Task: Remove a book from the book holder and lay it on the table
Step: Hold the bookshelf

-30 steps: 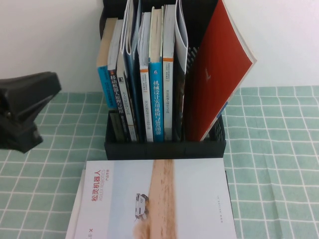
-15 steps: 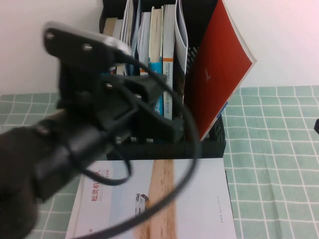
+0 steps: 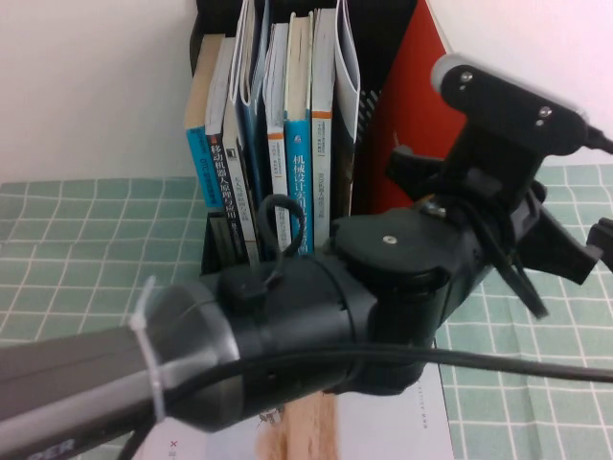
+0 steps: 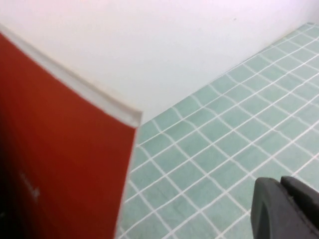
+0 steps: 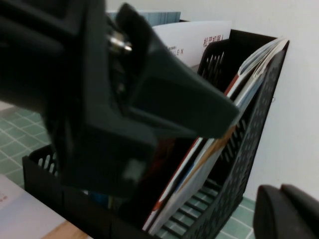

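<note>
The book (image 3: 383, 436) with the pale cover and sandy stripe lies flat on the surface (image 3: 536, 383) just in front of the book holder (image 3: 215, 259), but the task looks still under way, with the red book still leaning; most of its cover is hidden under the left arm, which crosses the high view from the lower left toward the holder's right side. The left tool (image 3: 575, 254) sits at the right of the holder, near the leaning thin red book (image 4: 55, 149); its wrist view shows two dark finger ends pressed together over the checked cloth, holding nothing visible. The right tool (image 5: 289, 211) shows as a dark tip low in its own view, beside the holder's outer perforated wall, pressed together and pinching nothing; in the high view only a dark bit at the right edge may belong to that arm. The book appears large, thin and light, likely to flex if lifted by one corner, with a smooth cover that could slide on the cloth. If it needs shifting, a pinch at the spine edge or mid-way along a long side would probably keep it from drooping.
</note>
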Available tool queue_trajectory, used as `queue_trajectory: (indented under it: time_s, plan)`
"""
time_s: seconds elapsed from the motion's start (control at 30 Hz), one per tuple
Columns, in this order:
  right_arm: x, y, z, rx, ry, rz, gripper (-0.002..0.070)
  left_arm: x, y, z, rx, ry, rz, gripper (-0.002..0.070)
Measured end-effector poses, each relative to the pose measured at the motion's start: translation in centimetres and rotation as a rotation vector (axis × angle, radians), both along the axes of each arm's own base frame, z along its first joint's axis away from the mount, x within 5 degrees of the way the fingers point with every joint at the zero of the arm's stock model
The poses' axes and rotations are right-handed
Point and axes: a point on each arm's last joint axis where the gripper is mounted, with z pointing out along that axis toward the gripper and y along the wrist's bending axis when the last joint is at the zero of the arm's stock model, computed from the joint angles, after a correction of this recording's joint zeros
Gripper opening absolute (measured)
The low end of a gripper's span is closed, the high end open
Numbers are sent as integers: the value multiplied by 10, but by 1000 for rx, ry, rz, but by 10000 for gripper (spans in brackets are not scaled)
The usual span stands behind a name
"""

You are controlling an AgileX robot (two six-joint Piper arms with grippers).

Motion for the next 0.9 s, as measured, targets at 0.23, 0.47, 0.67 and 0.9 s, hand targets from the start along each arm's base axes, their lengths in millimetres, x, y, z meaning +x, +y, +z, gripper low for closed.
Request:
queue_trajectory:
  time_s: [0.23, 0.47, 0.67, 0.9]
  plan:
    - [1, -1, 2, -5, -23, -9, -1, 30, -15, -9, -10, 5, 22, -3]
    - [1, -1, 2, -14, -32, -10, -1, 64, 6, -16, -39, 41, 131, -2]
    - [1, 2, 4, 15, -61, 21, -1, 82, 19, -18, -100, 81, 173, -3]
    - [11, 9, -5, 86, -47, 104, 18, 81, 19, -18, -79, 67, 162, -3]
